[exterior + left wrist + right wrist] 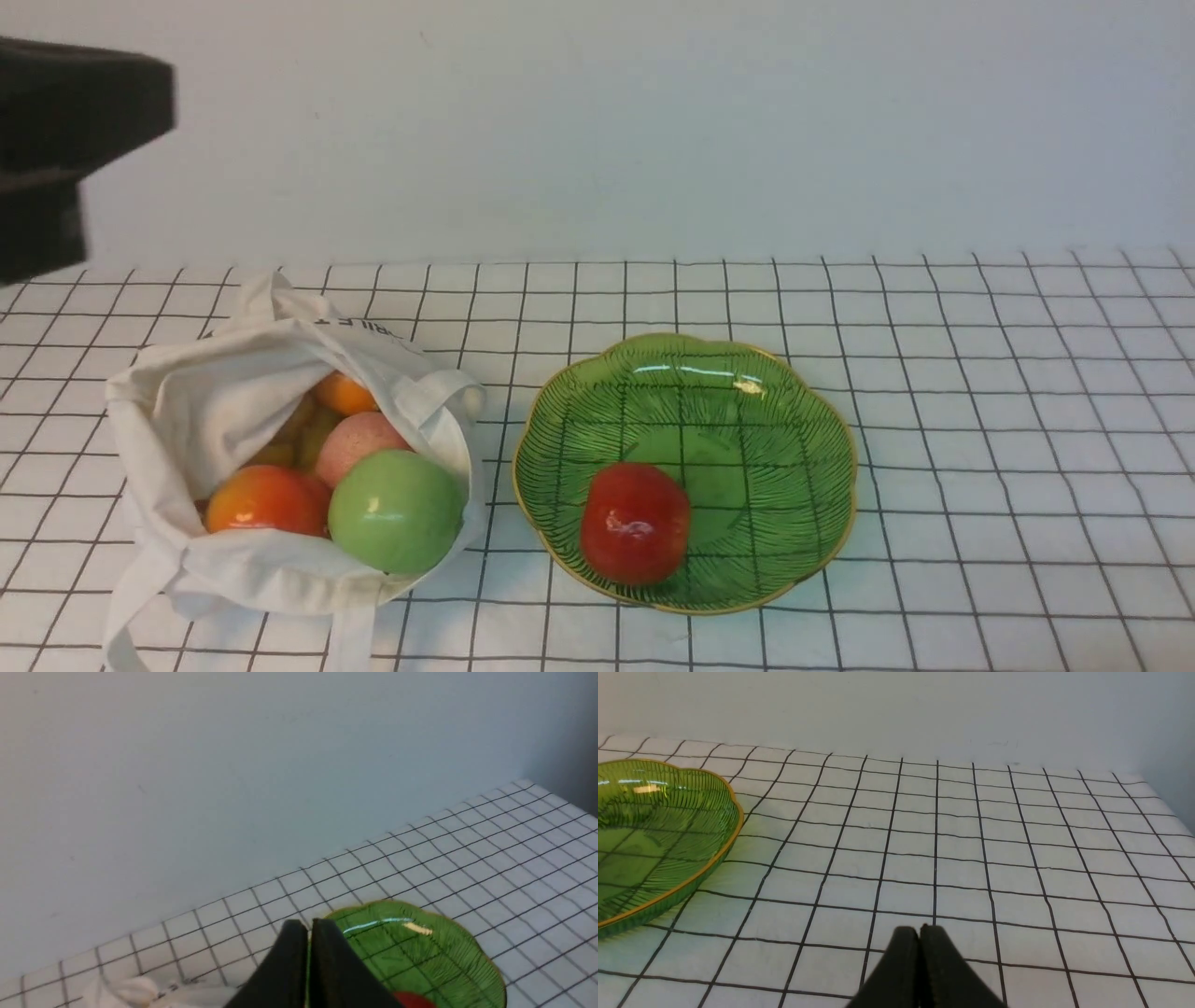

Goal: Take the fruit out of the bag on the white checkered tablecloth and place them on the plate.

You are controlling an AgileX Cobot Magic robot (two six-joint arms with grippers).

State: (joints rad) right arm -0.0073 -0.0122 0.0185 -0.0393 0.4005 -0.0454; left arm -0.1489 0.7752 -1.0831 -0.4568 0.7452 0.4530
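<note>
The off-white cloth bag (215, 411) lies open on the white checkered tablecloth (980, 420) at the left. In it show a green apple (396, 511), a red-orange fruit (266, 501), a pinkish peach (358, 441) and a small orange (343, 393). A red apple (635, 523) sits on the near part of the green glass plate (747, 420). My left gripper (309, 926) is shut and empty, high above the cloth at the left. My right gripper (919, 931) is shut and empty, low over bare cloth to the right of the plate (668, 826).
A pale wall runs along the cloth's far edge. A dark part of my left arm (65, 140) shows at the upper left of the front view. The bag's strap handles (131, 607) trail toward the near edge.
</note>
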